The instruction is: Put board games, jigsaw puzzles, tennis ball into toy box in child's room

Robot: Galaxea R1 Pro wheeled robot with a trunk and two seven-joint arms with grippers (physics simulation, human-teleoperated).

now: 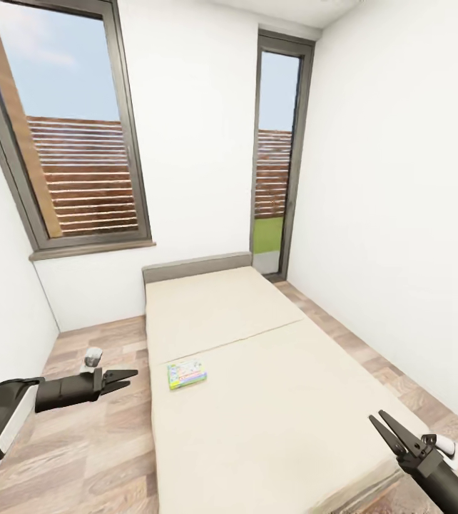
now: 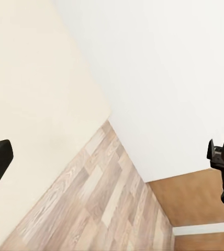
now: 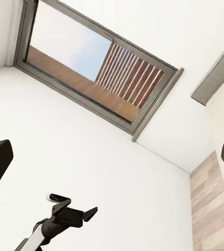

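Game box flat on bed, near bed's left edge. Likely light, stiff cardboard; slides on mattress; pinch overhanging-side edge. Left gripper jaws slightly parted, empty. Right gripper jaws spread, empty.

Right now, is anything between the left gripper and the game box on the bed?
Nothing visible. The left gripper hangs open over the floor beside the bed, and the game box lies flat near that edge of the mattress, with only bare mattress between them.
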